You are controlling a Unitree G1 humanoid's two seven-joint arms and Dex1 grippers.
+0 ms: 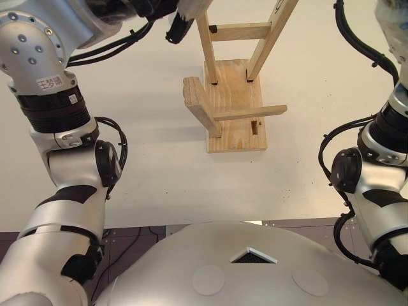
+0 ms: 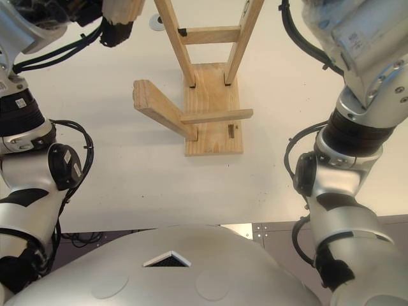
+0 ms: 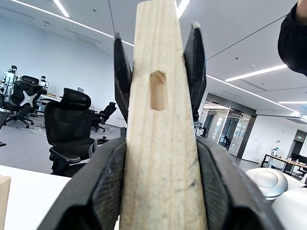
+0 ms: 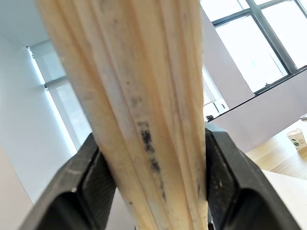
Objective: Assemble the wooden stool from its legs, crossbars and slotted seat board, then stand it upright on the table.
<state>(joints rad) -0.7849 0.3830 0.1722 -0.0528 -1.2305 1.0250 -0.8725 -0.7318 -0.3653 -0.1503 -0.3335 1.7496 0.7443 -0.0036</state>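
The slotted seat board (image 1: 236, 95) lies flat on the white table. Two legs (image 1: 208, 51) (image 1: 268, 41) stand in its far slots, joined by a crossbar (image 1: 239, 31). A third leg (image 1: 201, 105) leans out of the near left slot, with a second crossbar (image 1: 252, 113) sticking out to the right. The near right slot (image 1: 255, 127) is bare. My left gripper (image 1: 183, 20) hovers above the board's far left, shut on a separate wooden leg (image 3: 160, 143) that has a mortise hole. My right gripper (image 4: 151, 143) is shut on a wooden piece (image 4: 134, 72).
The table (image 1: 319, 140) stretches bare to both sides of the board, and its front edge runs just ahead of my torso. A small grey disc (image 2: 156, 22) lies on the table beyond the stool parts.
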